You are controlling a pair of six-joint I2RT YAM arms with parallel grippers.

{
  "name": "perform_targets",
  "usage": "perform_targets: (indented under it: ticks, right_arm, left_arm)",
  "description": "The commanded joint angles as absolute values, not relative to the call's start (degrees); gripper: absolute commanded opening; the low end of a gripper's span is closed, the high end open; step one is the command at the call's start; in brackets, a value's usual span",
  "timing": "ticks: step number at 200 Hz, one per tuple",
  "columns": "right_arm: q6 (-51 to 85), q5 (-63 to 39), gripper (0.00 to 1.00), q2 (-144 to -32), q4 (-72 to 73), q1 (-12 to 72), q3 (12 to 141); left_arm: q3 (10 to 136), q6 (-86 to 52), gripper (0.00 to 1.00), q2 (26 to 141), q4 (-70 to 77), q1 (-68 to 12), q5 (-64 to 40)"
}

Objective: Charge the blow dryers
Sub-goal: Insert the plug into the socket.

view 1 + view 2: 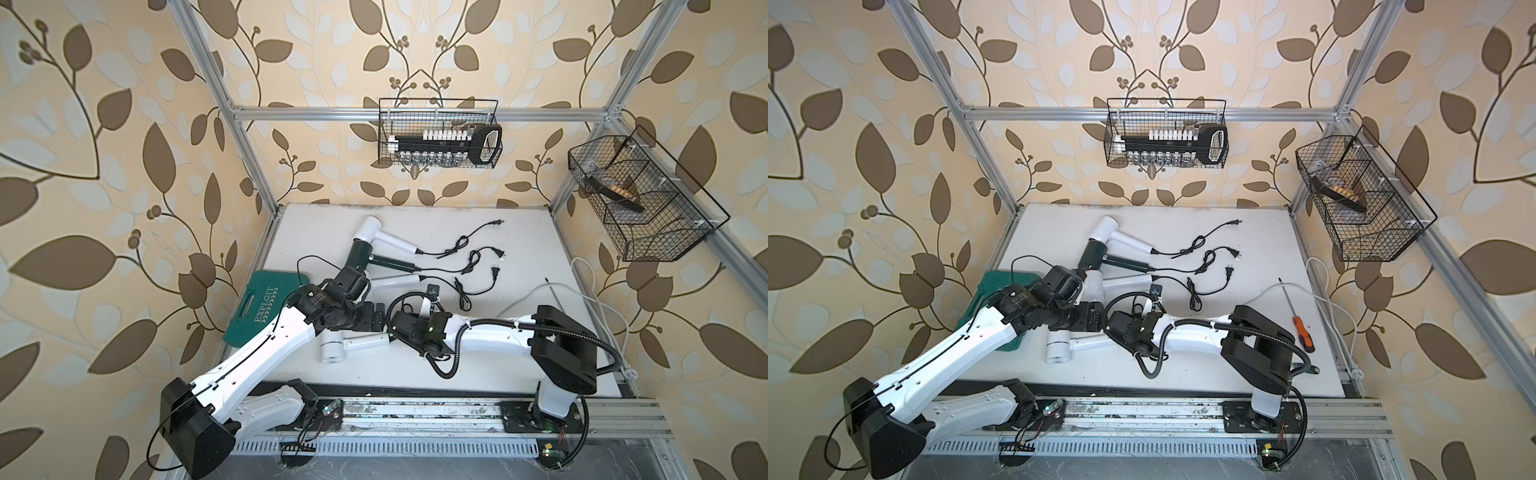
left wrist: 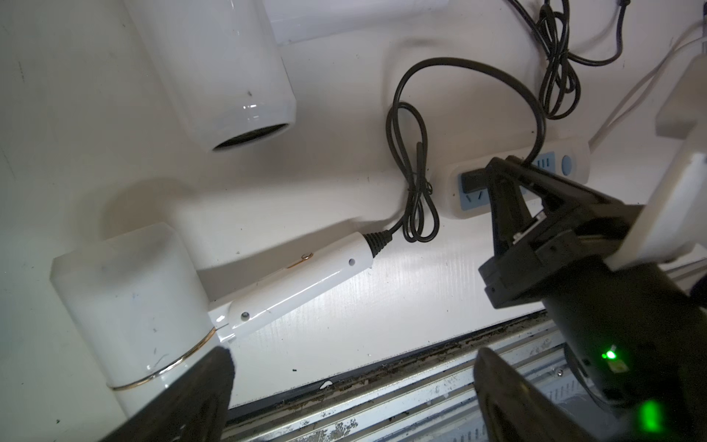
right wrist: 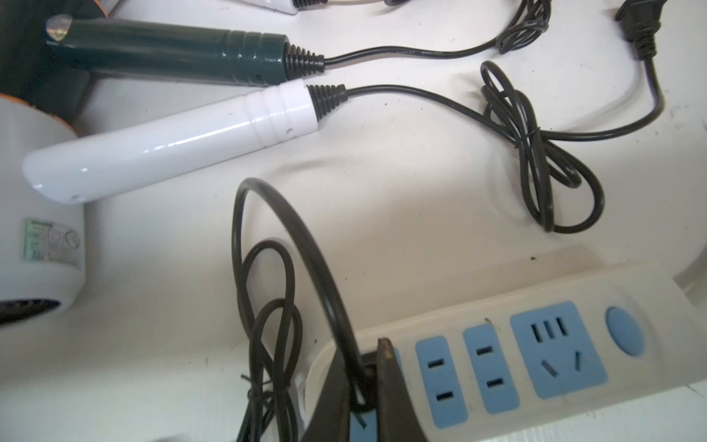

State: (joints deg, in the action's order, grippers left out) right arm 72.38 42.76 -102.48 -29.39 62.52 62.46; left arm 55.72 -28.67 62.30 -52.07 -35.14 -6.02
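Four blow dryers lie on the white table. In both top views a white one (image 1: 372,232) is farthest back, then the dark green one (image 1: 359,255), then a white one (image 1: 395,280). The nearest white dryer (image 2: 126,298) has its black cord looping to a plug (image 2: 472,181) seated in the end socket of the white power strip (image 3: 535,344). My right gripper (image 3: 367,382) is shut on that plug. My left gripper (image 2: 355,367) is open above the table's front edge, one finger (image 2: 214,379) beside the nearest dryer's head.
A green tool case (image 1: 266,307) lies at the left under my left arm. An orange-handled screwdriver (image 1: 1302,332) lies at the right. The other three cords end in loose plugs (image 1: 494,272) mid-table. Two wire baskets (image 1: 440,133) (image 1: 640,199) hang on the frame.
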Motion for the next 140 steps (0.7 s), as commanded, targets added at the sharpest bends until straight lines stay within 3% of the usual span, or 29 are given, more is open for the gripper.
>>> perform_targets:
  ticks: [1, 72, 140]
  right_arm:
    - [71.63, 32.66, 0.00, -104.66, -32.13, 58.77, 58.32]
    - [67.89, 34.47, 0.00, -102.98, -32.42, 57.53, 61.14]
    - [79.43, 36.70, 0.00, -106.71, -39.02, 63.54, 63.10]
  left_arm:
    - [55.72, -28.49, 0.99, 61.17, -52.47, -34.63, -6.60]
    - [55.74, -28.39, 0.99, 61.61, -52.29, -34.62, -6.54]
    - [55.81, -28.39, 0.99, 61.52, -52.47, -34.58, -6.16]
